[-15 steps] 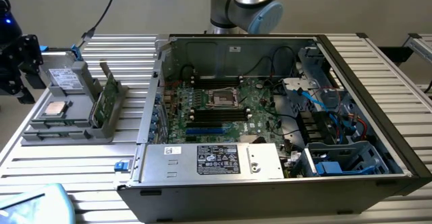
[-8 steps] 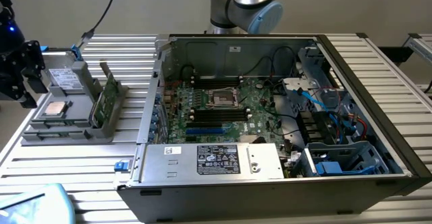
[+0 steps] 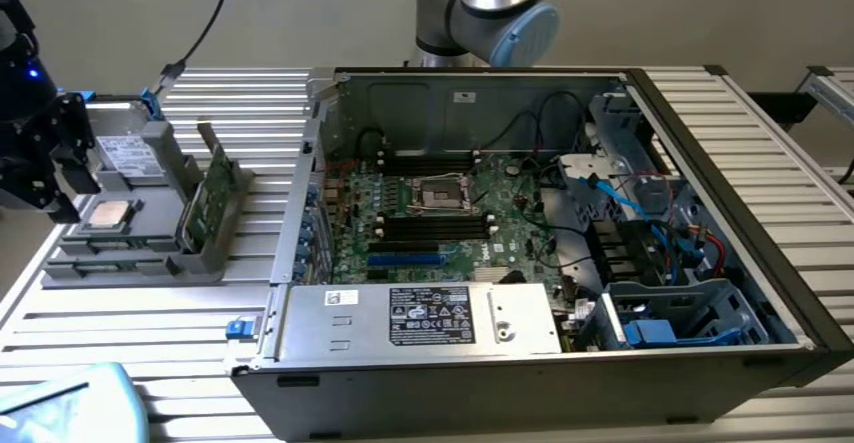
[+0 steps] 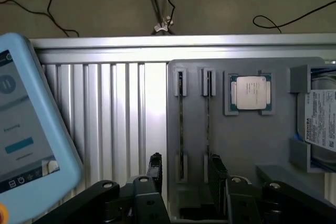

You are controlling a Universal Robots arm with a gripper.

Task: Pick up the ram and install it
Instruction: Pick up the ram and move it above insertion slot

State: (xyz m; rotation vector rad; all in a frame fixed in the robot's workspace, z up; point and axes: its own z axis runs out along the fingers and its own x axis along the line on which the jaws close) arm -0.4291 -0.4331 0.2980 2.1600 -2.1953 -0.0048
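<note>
Wrist view: the hand (image 4: 186, 174) sat nearest, fingers spread wide and holding nothing, over the grey holder (image 4: 236, 145). The ram (image 4: 181, 124) stood edge-on between them, with a second thin stick (image 4: 208, 124) close to one finger. Best to centre on one stick and descend straight. Exterior view: the ram stood upright in the holder on the slatted surface (image 3: 134, 343), at that view's left, outside the open case (image 3: 534, 373).

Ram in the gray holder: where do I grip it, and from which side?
Pinch the ram across its flat faces near the top edge, coming straight down from above. It stands on edge in the holder's slot, so only the upper part is free.
</note>
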